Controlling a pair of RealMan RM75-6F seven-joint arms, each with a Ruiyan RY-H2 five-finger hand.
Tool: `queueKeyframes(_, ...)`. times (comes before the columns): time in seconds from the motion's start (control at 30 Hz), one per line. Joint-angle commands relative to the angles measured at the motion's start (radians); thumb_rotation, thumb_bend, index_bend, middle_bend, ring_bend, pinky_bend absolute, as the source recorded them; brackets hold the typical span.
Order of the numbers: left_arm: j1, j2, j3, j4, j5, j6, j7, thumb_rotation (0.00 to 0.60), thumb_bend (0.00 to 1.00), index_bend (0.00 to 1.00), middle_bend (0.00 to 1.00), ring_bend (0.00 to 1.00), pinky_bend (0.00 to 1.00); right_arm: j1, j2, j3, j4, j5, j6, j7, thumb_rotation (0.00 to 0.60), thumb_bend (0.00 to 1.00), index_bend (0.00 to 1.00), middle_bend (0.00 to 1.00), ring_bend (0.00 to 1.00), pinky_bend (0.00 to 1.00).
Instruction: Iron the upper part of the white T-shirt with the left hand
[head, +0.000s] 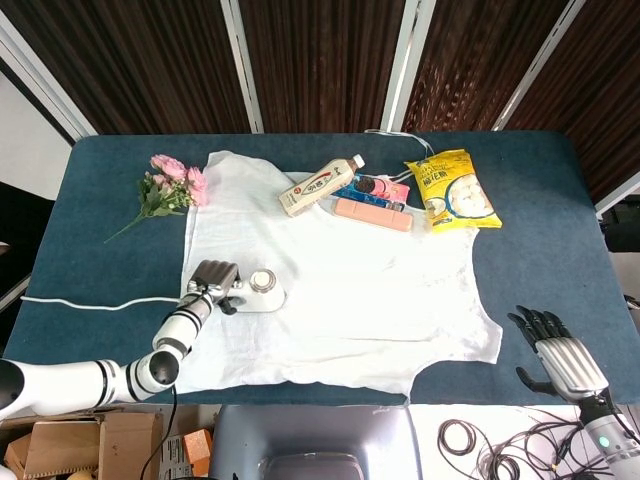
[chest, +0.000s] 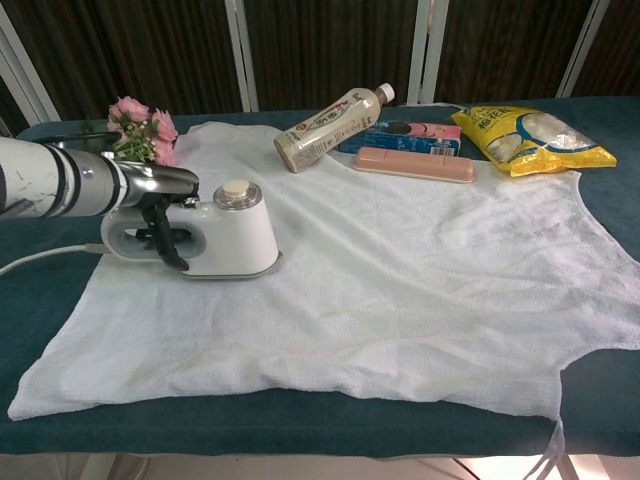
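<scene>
Gripping the handle of the small white iron (chest: 205, 238), the left hand (head: 212, 280) has its fingers wrapped through the loop, with the soleplate flat on the white T-shirt (head: 340, 290) near the left edge of the table (head: 100, 230). A white cord (head: 90, 303) trails from the back of the iron across the blue cover toward that left edge. Beyond the iron, near the far left corner, lies a bunch of pink flowers (head: 172, 185), its blooms just touching the cloth.

The shirt is spread across the middle of the table, reaching nearly to the near edge. Its far hem carries a beige drink bottle (head: 320, 186) lying on its side, a pink flat case (head: 372, 214) and a small blue-and-pink packet (head: 378, 187) tucked behind it. A yellow snack bag (head: 452, 190) sits to their right, overlapping the far right part of the cloth.

Down by the near right corner, off the table, the right hand (head: 555, 357) hangs with fingers spread apart and nothing in them.

I judge the ironing stroke to be under way, with the iron working the left portion of the garment. Which end of the shirt is its upper part I cannot tell for certain from here. The next move likely calls for sliding the iron rightward across open cloth with steady downward pressure, keeping clear of the bottle and case along the far hem, and minding that the cord does not drag the fabric into folds.
</scene>
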Motion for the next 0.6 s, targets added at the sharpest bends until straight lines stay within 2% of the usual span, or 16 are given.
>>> queueKeyframes(0.03, 0.012, 0.022, 0.016, -0.076, 0.075, -0.003, -0.036, 0.600, 0.48, 1.00, 0.79, 0.79, 0.67, -0.001, 0.000, 0.000, 0.000, -0.002, 0.003, 0.000, 0.600, 0.31, 0.00, 0.00, 0.00, 0.00)
queueKeyframes(0.2, 0.021, 0.020, 0.020, -0.141, 0.166, 0.021, -0.074, 0.600, 0.48, 1.00, 0.79, 0.79, 0.67, -0.001, -0.001, -0.001, -0.001, -0.002, 0.001, 0.000, 0.600, 0.31, 0.00, 0.00, 0.00, 0.00)
queueKeyframes(0.33, 0.031, -0.004, 0.021, -0.155, 0.238, 0.082, -0.090, 0.600, 0.47, 1.00, 0.79, 0.79, 0.67, 0.000, 0.001, -0.002, -0.002, -0.003, 0.000, 0.002, 0.600, 0.31, 0.00, 0.00, 0.00, 0.00)
queueKeyframes(0.47, 0.026, -0.077, 0.018, -0.097, 0.240, 0.163, -0.072, 0.600, 0.47, 1.00, 0.79, 0.79, 0.67, -0.005, 0.004, 0.000, -0.003, -0.008, 0.014, 0.006, 0.600, 0.31, 0.00, 0.00, 0.00, 0.00)
queueKeyframes(0.6, 0.015, -0.155, 0.007, 0.004, 0.213, 0.180, -0.062, 0.600, 0.47, 1.00, 0.79, 0.79, 0.67, -0.007, 0.010, -0.001, -0.003, -0.013, 0.019, 0.018, 0.600, 0.31, 0.00, 0.00, 0.00, 0.00)
